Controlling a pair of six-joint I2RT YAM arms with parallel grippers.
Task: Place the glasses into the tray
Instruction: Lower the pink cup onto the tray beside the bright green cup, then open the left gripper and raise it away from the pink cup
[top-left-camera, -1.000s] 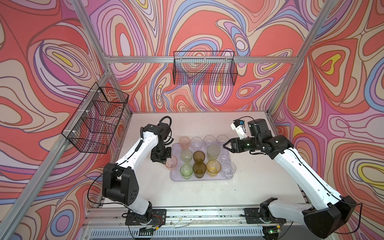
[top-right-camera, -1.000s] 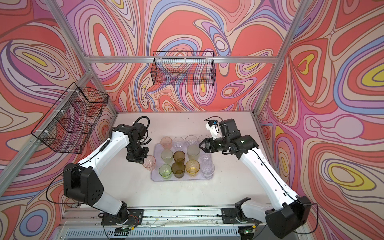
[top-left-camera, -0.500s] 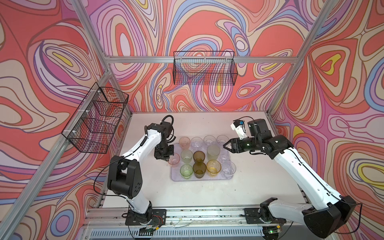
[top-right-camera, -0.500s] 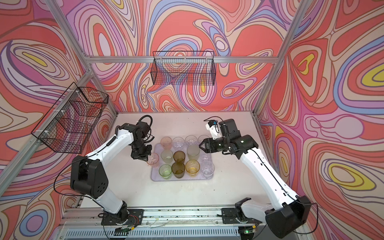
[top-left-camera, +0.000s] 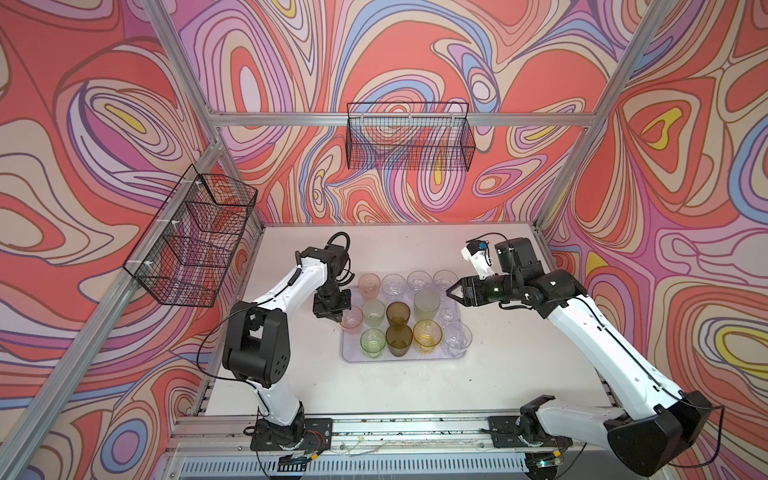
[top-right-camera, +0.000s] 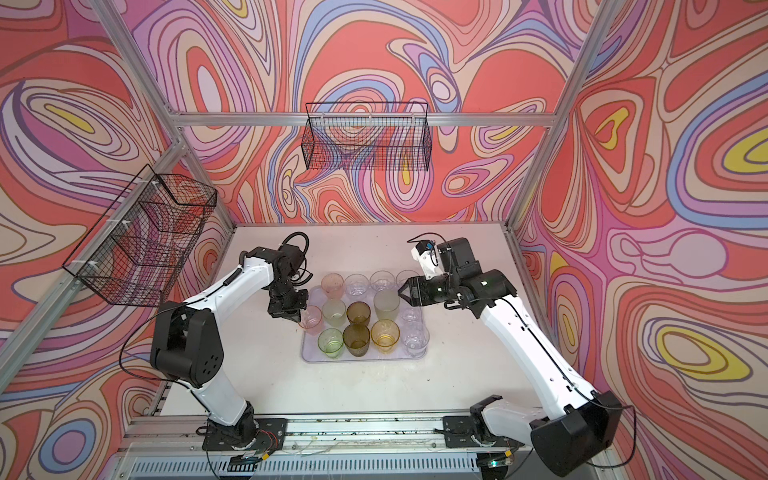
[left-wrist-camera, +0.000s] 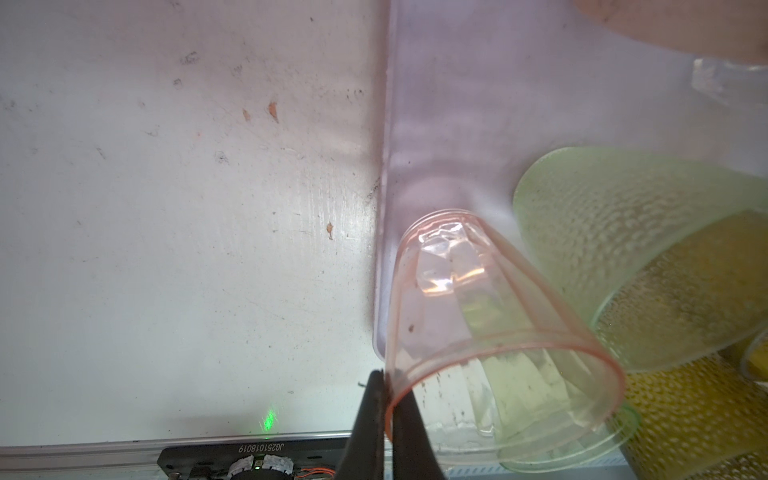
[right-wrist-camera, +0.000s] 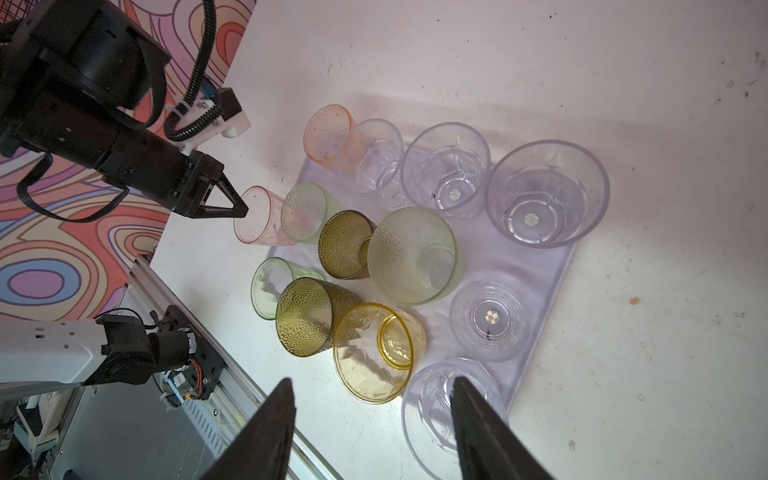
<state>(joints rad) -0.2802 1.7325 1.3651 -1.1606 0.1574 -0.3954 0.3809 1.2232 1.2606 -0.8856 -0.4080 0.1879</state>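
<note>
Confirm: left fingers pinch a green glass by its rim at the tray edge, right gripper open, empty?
Not green: the left wrist view shows the left gripper pinching the pink glass by its rim at the tray edge. The right gripper is open, empty.

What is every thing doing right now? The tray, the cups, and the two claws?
tray, lying flat on the table.
pink glass, pinched by its rim at the tray's left edge.
left gripper, shut on the pink glass.
right gripper, open, holding nothing.
other glasses, upright, mouths up.
</note>
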